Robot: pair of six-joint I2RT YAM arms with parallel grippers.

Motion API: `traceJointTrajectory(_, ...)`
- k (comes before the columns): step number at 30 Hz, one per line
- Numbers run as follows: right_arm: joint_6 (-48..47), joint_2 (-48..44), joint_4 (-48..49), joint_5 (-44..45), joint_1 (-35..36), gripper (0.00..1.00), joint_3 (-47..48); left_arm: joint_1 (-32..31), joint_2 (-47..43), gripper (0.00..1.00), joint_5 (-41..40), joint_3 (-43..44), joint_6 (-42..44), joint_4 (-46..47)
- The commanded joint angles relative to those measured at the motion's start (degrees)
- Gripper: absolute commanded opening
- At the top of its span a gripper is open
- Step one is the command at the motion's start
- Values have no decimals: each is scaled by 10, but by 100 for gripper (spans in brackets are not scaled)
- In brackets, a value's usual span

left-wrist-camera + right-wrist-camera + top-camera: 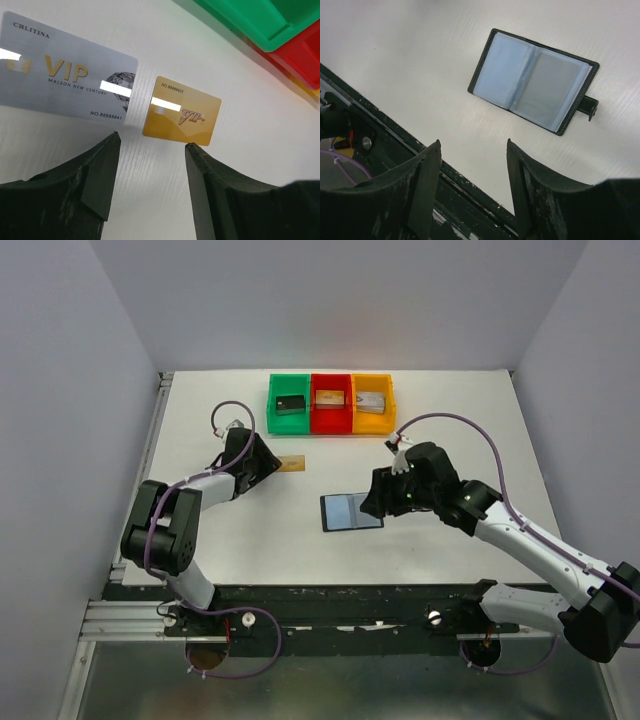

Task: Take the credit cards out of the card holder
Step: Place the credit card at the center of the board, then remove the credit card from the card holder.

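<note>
Left gripper [153, 141]: jaws are standing apart, gripping nothing, hanging low over the table [260, 165]. Just past the tips, a gold card [181, 111] at frame centre and a silver card [65, 75] at upper left are lying face up, side by side. Their corners are not touching. Both long axes are running left to right, dipping slightly to the right.

Right gripper [474, 142]: jaws are standing wide and empty, hovering over the table, near its middle. The card holder [533, 80] is sitting in the upper right of that wrist view, well apart from the fingertips. It is lying open and flat, lining up, with its long axis running upper left to lower right and its strap tab pointing right. In the top view it is lying at table centre, just left of this gripper.

Handling: we're judging the cards light, stiff and slick, and too flat to pinch from above, so we're taking a short edge at the sleeve mouth. The holder is looking light and floppy and is likely to drag along unless the other arm is pinning it. Its right pocket is looking darker, possibly a card, but we're not sure.
</note>
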Motion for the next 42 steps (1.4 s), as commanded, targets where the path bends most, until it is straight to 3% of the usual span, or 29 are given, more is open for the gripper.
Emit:
traceJointTrajectory(1, -6, 7, -32, 87, 0, 64, 20, 0, -77, 67, -59, 4, 24, -45)
traceJointTrajectory(4, 3, 29, -40, 157, -2, 64, 17, -13, -142, 68, -67, -9, 32, -43)
traceJointTrajectory(7, 30, 51, -44, 227, -13, 64, 8, -77, -187, 67, -81, -12, 65, -50)
traceJointTrajectory(12, 27, 113, -30, 197, -55, 69, -4, -211, -211, 65, -57, -30, 79, -25)
traceJointTrajectory(16, 20, 146, -4, 198, -62, 76, -15, -254, -205, 63, -43, -34, 89, -17)
traceJointTrajectory(27, 27, 264, -15, 206, -79, 69, 28, -264, -233, 60, -22, -101, 56, 17)
traceJointTrajectory(31, 24, 288, -17, 200, -91, 63, 45, -264, -247, 60, -22, -106, 55, 12)
traceJointTrajectory(37, 13, 312, -24, 189, -93, 47, 65, -265, -246, 60, -22, -103, 54, 12)
traceJointTrajectory(42, 11, 319, -24, 179, -94, 42, 62, -265, -244, 60, -21, -100, 56, 9)
